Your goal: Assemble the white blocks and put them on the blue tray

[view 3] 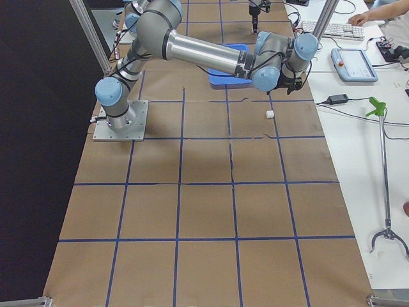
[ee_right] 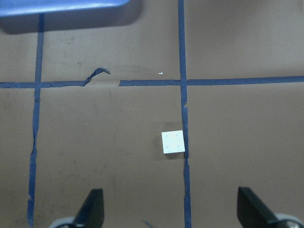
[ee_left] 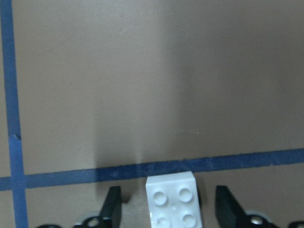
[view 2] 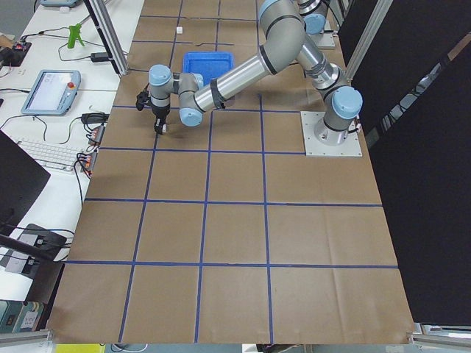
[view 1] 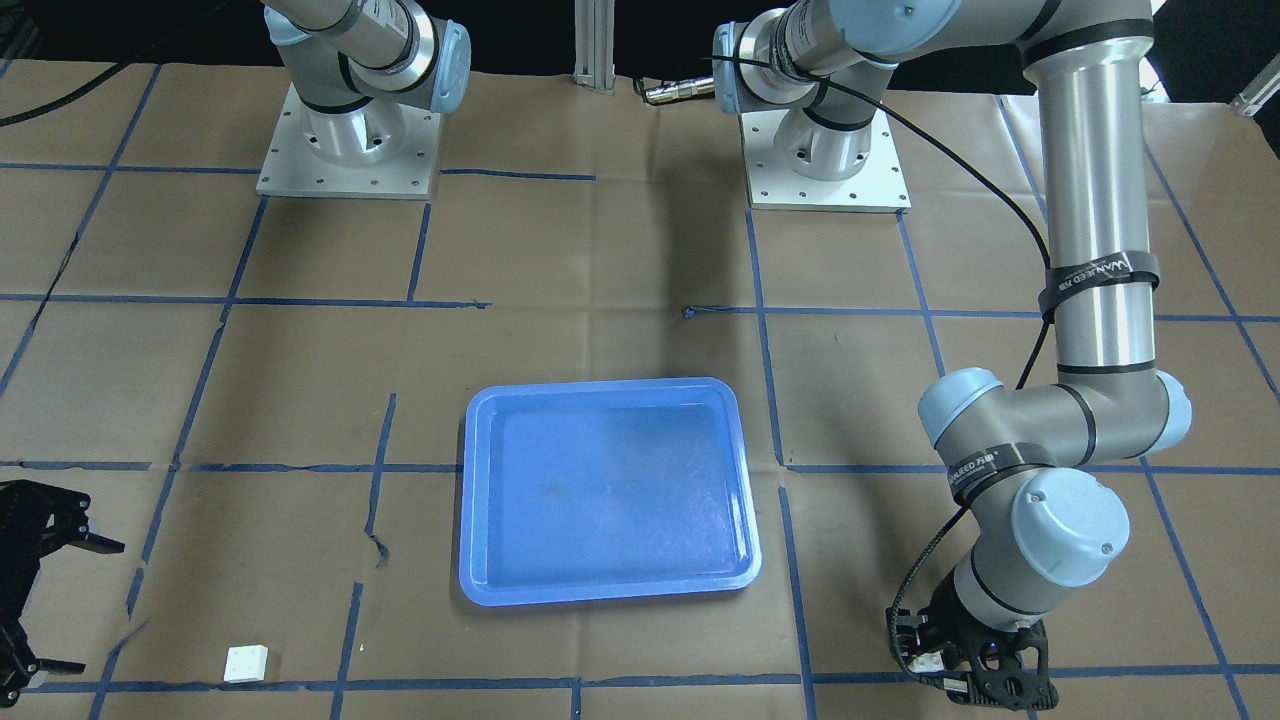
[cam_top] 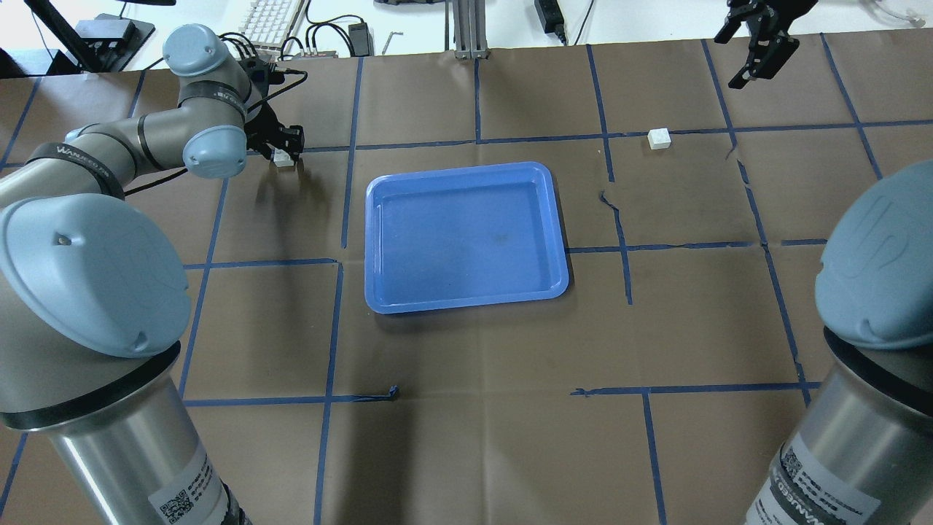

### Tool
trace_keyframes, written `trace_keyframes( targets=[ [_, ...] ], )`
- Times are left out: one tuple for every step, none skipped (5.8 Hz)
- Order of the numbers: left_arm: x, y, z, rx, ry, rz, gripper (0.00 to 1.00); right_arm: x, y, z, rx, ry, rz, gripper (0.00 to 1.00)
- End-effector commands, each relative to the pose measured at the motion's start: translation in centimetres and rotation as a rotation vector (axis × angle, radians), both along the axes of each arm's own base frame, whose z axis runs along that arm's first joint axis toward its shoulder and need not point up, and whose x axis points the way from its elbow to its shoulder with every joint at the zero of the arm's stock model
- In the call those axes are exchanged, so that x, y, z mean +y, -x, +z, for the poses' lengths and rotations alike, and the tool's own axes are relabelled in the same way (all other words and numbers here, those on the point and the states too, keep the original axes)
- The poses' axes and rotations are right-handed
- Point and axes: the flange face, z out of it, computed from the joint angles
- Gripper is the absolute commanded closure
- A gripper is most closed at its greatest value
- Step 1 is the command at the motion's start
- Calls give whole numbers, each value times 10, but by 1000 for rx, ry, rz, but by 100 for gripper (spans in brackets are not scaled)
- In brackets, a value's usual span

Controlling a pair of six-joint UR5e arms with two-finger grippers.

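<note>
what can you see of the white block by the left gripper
The white block is a small square brick of what looks like smooth white plastic, with four round studs facing up. It rests flat on the brown paper table cover, at the edge of a blue tape line. It sits between the left gripper's open fingers, a gap on either side, so only the paper touches it.

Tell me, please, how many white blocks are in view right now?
2. One block sits within the open left claw, left of the blue tray; the other block lies alone on the paper right of the tray, near the right claw.
</note>
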Motion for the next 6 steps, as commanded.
trace_keyframes(
  targets=[
    [0,0,7,-3,11,-5,94,-13,35,-81,-217,0,34,0],
    [1,3,25,-7,32,-18,94,-10,29,-119,-289,-7,61,0],
    [11,21,47,-10,43,-56,94,-4,20,-146,-372,32,95,0],
    [23,96,66,-16,40,-184,94,-2,16,-177,-396,87,145,0],
    [50,185,75,-24,19,-314,94,-3,17,-182,-380,122,155,0],
    [91,260,73,-24,-20,-454,94,-5,17,-185,-377,131,159,0]
  ],
)
